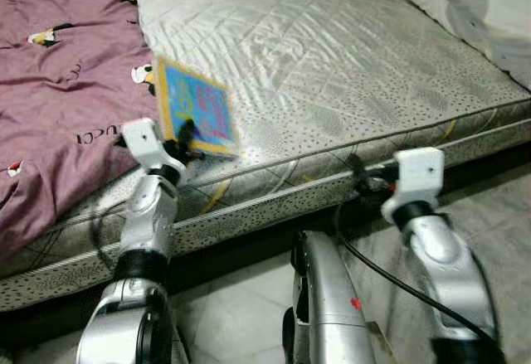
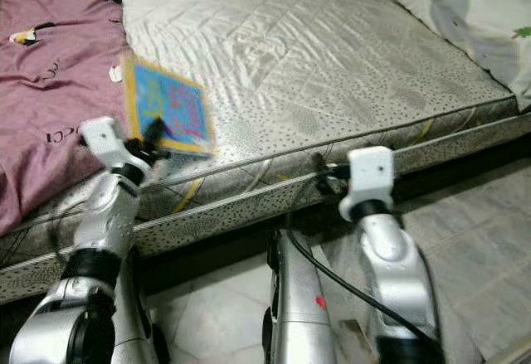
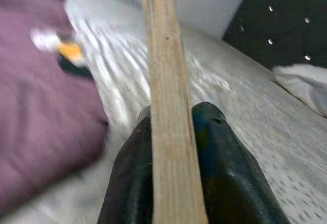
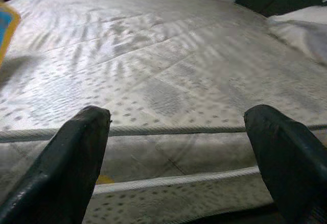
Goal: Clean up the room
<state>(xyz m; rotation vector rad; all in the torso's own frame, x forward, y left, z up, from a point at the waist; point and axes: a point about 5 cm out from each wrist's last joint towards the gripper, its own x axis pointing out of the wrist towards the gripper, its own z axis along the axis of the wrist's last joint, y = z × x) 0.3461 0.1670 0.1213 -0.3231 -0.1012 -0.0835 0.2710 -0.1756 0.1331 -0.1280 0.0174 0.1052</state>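
A flat blue picture board (image 1: 196, 109) with a yellow border hangs tilted over the near edge of the silver mattress (image 1: 332, 57). My left gripper (image 1: 184, 136) is shut on its lower edge. In the left wrist view the board's thin wooden edge (image 3: 167, 132) runs straight up between the two black fingers (image 3: 225, 183). My right gripper (image 4: 179, 147) is open, held low in front of the mattress side, with nothing between its fingers. A corner of the board (image 4: 6, 27) shows at the edge of the right wrist view.
A purple blanket (image 1: 58, 90) with small penguin prints covers the mattress's left part and drapes over its edge. A white pillow (image 1: 485, 7) lies at the far right. A black cable (image 1: 390, 277) hangs from my right gripper back to my right arm.
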